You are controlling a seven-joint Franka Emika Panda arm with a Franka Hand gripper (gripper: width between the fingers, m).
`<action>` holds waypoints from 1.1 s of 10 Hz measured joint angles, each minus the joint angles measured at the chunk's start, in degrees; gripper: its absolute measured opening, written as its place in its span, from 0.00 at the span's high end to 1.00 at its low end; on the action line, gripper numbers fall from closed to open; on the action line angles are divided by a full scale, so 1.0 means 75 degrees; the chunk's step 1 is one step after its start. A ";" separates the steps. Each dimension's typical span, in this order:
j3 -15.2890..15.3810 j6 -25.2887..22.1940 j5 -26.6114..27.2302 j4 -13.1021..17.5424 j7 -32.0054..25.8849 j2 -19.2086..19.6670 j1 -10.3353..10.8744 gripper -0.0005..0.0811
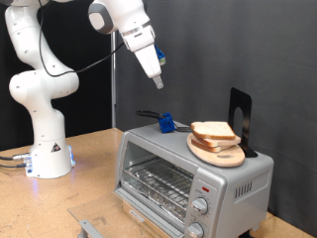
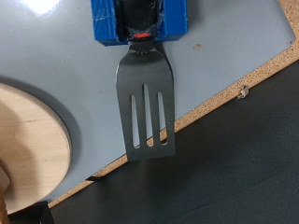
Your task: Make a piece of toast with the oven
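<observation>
Gripper: I see the gripper [image 1: 158, 83] hanging in the air above the oven, at about 11 o'clock from the toast; whether its fingers are apart or closed I cannot tell.
Toast: the toast [image 1: 212, 131] lies on a round board [image 1: 220, 153] on the oven roof.
Oven: the oven [image 1: 188, 177] has its door open, with two knobs at its 4 o'clock corner.
Nearby: a slotted spatula [image 2: 145, 103] in a blue holder [image 2: 138, 19] sits on the roof, at 9 o'clock from the toast; a black stand [image 1: 241, 119] rises at 3 o'clock.
Writing: I can read none.
</observation>
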 joint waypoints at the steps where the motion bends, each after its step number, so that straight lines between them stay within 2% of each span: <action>1: 0.0000 0.0000 -0.0001 0.0000 -0.0050 0.0002 0.0002 0.01; 2: 0.0000 -0.0044 -0.0120 -0.0002 -0.0038 0.0021 -0.0003 0.01; 3: 0.0068 -0.0136 -0.0602 -0.0007 0.0060 0.0087 -0.0075 0.01; 5: 0.0353 0.0232 -0.1251 -0.0088 0.0375 0.0350 -0.0286 0.01; 8: 0.0530 0.1183 -0.1239 -0.0294 0.0407 0.0737 -0.0278 0.01; 11: 0.0594 0.1353 -0.0981 -0.0387 0.0397 0.0908 -0.0100 0.01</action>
